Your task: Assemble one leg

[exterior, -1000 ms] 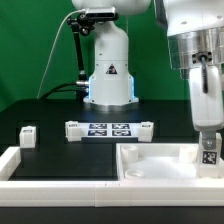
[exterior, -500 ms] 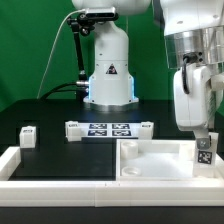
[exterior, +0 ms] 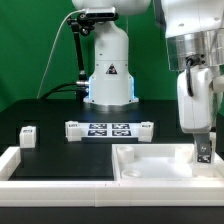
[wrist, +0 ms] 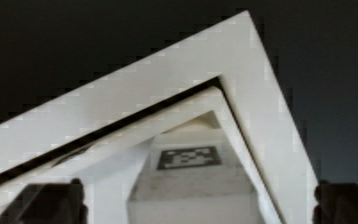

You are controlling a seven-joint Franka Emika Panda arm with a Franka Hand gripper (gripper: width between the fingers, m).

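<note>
1. Exterior view: at lower right of the frame, the hand (exterior: 204,152) has let go of the leg (exterior: 205,154), which stands upright, long axis vertical, tag facing the camera, over the white tray piece (exterior: 150,162) on the bench (exterior: 50,135).
2. Wrist view: the leg (wrist: 188,180) lies between the dark fingers (wrist: 48,200), tag face showing, inside the tray's corner (wrist: 229,90).

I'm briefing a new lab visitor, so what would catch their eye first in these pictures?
The end effector hangs low at the exterior view's right, having let go of the tagged leg over the large white square piece. Behind, the marker board lies on the black table, with another small white block at the left.
</note>
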